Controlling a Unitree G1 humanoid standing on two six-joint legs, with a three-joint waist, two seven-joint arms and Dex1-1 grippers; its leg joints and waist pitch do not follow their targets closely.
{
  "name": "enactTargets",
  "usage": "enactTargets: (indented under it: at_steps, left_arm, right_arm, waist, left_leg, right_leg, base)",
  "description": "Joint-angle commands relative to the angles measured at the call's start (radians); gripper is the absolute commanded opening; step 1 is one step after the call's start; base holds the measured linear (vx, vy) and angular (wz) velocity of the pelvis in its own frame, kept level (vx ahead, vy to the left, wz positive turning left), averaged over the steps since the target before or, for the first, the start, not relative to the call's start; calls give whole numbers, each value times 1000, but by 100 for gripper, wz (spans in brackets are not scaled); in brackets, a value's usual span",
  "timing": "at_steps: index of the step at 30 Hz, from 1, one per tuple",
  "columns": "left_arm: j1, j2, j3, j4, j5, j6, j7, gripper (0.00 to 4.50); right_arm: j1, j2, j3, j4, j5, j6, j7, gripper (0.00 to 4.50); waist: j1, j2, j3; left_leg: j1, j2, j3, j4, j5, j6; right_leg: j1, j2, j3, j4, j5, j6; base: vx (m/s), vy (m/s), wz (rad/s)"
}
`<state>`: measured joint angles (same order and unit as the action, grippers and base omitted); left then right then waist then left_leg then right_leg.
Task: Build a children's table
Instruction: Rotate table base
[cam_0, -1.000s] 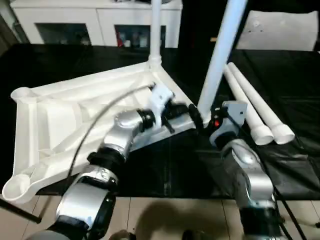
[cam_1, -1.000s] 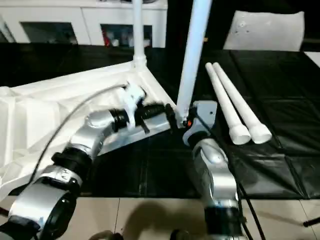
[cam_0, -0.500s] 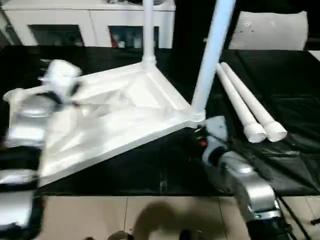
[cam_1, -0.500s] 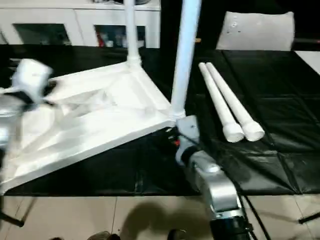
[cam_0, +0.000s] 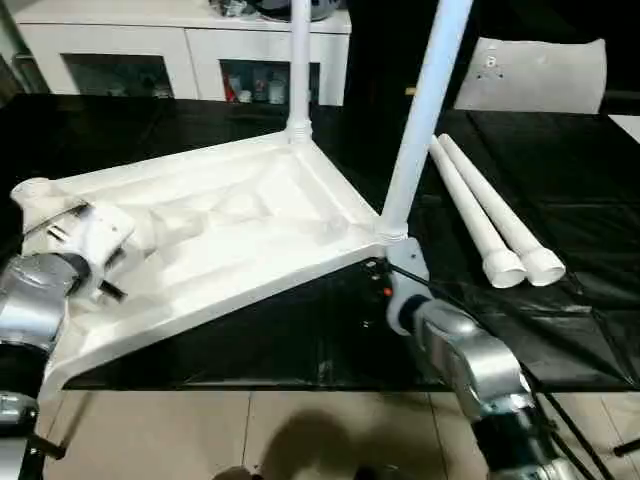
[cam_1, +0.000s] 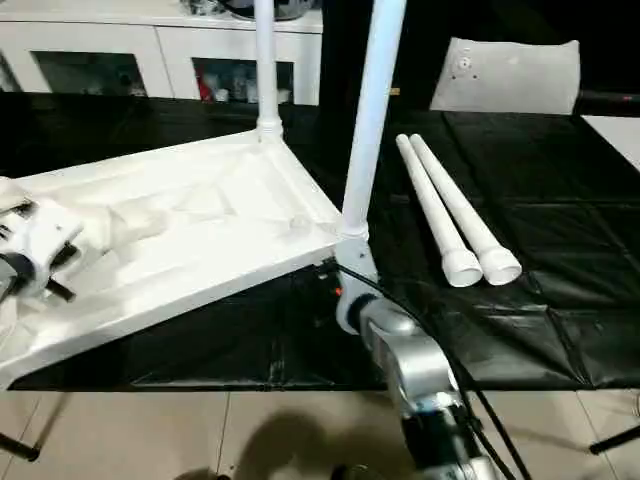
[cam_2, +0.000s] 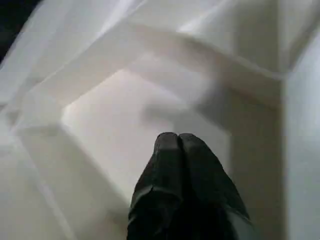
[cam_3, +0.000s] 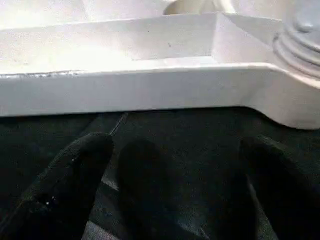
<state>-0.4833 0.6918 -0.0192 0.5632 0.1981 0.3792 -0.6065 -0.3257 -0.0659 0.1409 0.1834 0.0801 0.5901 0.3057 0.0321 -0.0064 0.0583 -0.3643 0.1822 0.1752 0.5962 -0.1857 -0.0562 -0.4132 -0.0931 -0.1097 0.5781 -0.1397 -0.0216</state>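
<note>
The left gripper (cam_2: 177, 142) has swung from beside the nearer standing leg (cam_0: 420, 120) to the tabletop's (cam_0: 240, 230) opposite end, fingers now pressed together over the ribs. The right gripper (cam_3: 175, 150) has drawn back slightly from that leg's base.

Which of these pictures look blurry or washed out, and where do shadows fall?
Left wrist view: the closed left pincer is dark against soft, glaring white tabletop ribs. Right wrist view: the open right pincer is a blurred dark shape. Left eye view: a shadow lies on the floor.
</note>
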Motion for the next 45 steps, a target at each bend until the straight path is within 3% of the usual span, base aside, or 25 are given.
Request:
enactTargets:
  at_steps: [1, 3, 5, 6, 9, 12, 15, 16, 19, 21, 23, 24, 26, 27, 28, 29, 32, 38, 40, 41, 42, 43, 45]
  left_arm:
    - [24, 1, -38, -44, -28, 27, -85, 8]
    - [46, -1, -60, -104, -71, 63, -169, 8]
    - [70, -16, -87, -229, -175, 126, -303, 8]
    - [79, -16, -100, -264, -203, 127, -352, 8]
    - [115, -17, -154, -416, -336, 153, -546, 8]
    - [103, -53, -171, -472, -399, 181, -589, 8]
    - [69, -114, -168, -468, -403, 179, -574, 8]
    - [19, -179, -149, -395, -370, 131, -505, 8]
    - [-87, -269, -133, -212, -287, -15, -336, 8]
    - [-97, -275, -133, -195, -281, -29, -317, 8]
    - [-147, -292, -139, -107, -244, -87, -228, 8]
    - [-162, -293, -145, -80, -227, -114, -200, 8]
    - [-196, -294, -159, -13, -185, -168, -138, 8]
    - [-220, -294, -165, 34, -159, -200, -90, 8]
    - [-241, -296, -167, 78, -139, -229, -51, 8]
    - [-253, -299, -165, 103, -129, -250, -26, 8]
    - [-271, -324, -124, 152, -145, -326, 6, 8]
    - [-213, -361, -48, 56, -284, -337, -106, 8]
    - [-178, -359, -39, -5, -326, -318, -143, 8]
    - [-132, -352, -43, -87, -371, -284, -189, 8]
    - [-96, -343, -54, -155, -396, -253, -218, 8]
    - [-74, -338, -61, -195, -412, -237, -238, 35]
    - [-29, -331, -73, -280, -445, -185, -270, 44]
  right_arm:
    - [-28, 7, -7, 39, -5, -15, -7, 450]
    - [-54, 15, -13, 80, -8, -29, -7, 450]
    - [-93, 20, -17, 140, -12, -53, -9, 450]
    - [-105, 21, -19, 159, -12, -59, -10, 450]
    - [-150, 24, -26, 215, -10, -85, -15, 450]
    - [-166, 22, -31, 231, -9, -98, -15, 450]
    - [-181, 18, -36, 254, -16, -119, -16, 450]
    - [-184, 11, -40, 261, -23, -130, -20, 450]
    - [-184, -2, -57, 264, -32, -148, -32, 450]
    - [-184, -3, -60, 265, -34, -150, -33, 450]
    - [-183, -11, -69, 256, -43, -164, -43, 450]
    - [-183, -13, -72, 252, -45, -166, -47, 450]
    - [-182, -23, -79, 237, -52, -172, -48, 450]
    - [-181, -32, -86, 219, -55, -175, -54, 450]
    - [-181, -39, -92, 204, -56, -178, -59, 450]
    - [-180, -45, -98, 192, -54, -178, -61, 450]
    - [-168, -66, -131, 122, -45, -163, -80, 450]
    - [-135, -95, -154, 8, -50, -113, -96, 450]
    - [-125, -107, -155, -27, -59, -74, -105, 450]
    - [-125, -123, -160, -50, -71, -4, -120, 450]
    - [-133, -138, -162, -53, -79, 39, -122, 450]
    - [-138, -148, -163, -57, -83, 68, -122, 450]
    - [-158, -158, -185, -44, -61, 88, -112, 450]
  waist:
    - [-2, 17, -66]
    - [-2, 17, -68]
    - [1, 16, -70]
    - [2, 15, -68]
    - [2, 12, -67]
    - [-3, 7, -66]
    - [-7, 4, -66]
    - [-9, 2, -66]
    - [-5, 1, -68]
    - [-6, -2, -70]
    - [-7, 1, -70]
    - [-6, -2, -72]
    - [-8, -3, -72]
    - [-8, 2, -76]
    - [-9, 1, -77]
    - [-8, 0, -82]
    - [-2, 3, -83]
    - [14, 1, -79]
    - [14, 1, -77]
    - [11, 0, -73]
    - [11, -3, -73]
    - [6, 0, -68]
    - [3, 1, -69]
  left_leg:
    - [16, 47, -25, -87, -321, -46]
    - [14, 47, -21, -87, -292, -42]
    - [14, 49, -18, -85, -245, -44]
    - [17, 49, -13, -84, -250, -42]
    - [15, 46, -15, -85, -258, -43]
    - [13, 43, -11, -84, -250, -40]
    - [9, 40, -9, -78, -241, -31]
    - [7, 38, -8, -78, -235, -24]
    - [11, 34, -9, -74, -244, -14]
    - [8, 32, -11, -73, -249, -15]
    - [14, 31, -11, -70, -261, -10]
    - [8, 34, -15, -71, -245, -9]
    - [6, 34, -15, -71, -243, -7]
    - [3, 36, -16, -70, -217, -7]
    - [5, 33, -13, -68, -201, -2]
    - [3, 35, -13, -68, -170, 1]
    - [6, 37, -10, -65, -137, 16]
    - [9, 43, -7, -67, -156, 21]
    - [11, 43, -7, -69, -180, 13]
    - [12, 40, -5, -70, -206, 9]
    - [11, 45, -9, -74, -213, -2]
    - [14, 46, -8, -74, -237, -9]
    - [16, 39, -7, -71, -263, -13]
  right_leg:
    - [43, -67, 65, -63, -345, -152]
    - [46, -63, 65, -57, -298, -172]
    - [48, -67, 67, -45, -242, -207]
    - [44, -63, 67, -48, -241, -209]
    - [50, -65, 68, -49, -291, -196]
    - [51, -62, 69, -52, -301, -187]
    - [55, -62, 69, -56, -320, -175]
    - [56, -58, 68, -61, -332, -166]
    - [54, -54, 63, -70, -379, -131]
    - [58, -55, 60, -75, -419, -101]
    - [51, -52, 56, -85, -459, -86]
    - [57, -57, 57, -78, -441, -97]
    - [57, -53, 54, -78, -442, -90]
    - [60, -52, 57, -70, -393, -98]
    - [56, -45, 58, -69, -345, -101]
    - [62, -45, 59, -57, -277, -116]
    - [61, -48, 61, -49, -198, -159]
    - [63, -56, 62, -49, -219, -195]
    - [62, -55, 61, -53, -259, -189]
    - [58, -52, 60, -61, -304, -174]
    - [63, -56, 61, -57, -329, -169]
    - [54, -52, 61, -63, -366, -159]
    - [53, -52, 59, -71, -420, -132]
  base:
    - [0, 0, 0]
    - [0, 0, 0]
    - [0, 0, 0]
    - [0, 0, 0]
    - [0, 0, 0]
    - [0, 0, 0]
    - [0, 0, 0]
    - [0, 0, 0]
    - [0, 0, 0]
    - [0, 0, 0]
    - [0, 0, 0]
    - [0, 0, 0]
    - [0, 0, 0]
    - [0, 0, 0]
    - [0, 0, 0]
    - [0, 0, 0]
    - [0, 0, 0]
    - [0, 0, 0]
    - [0, 0, 0]
    - [0, 0, 0]
    - [0, 0, 0]
    - [0, 0, 0]
    - [0, 0, 0]
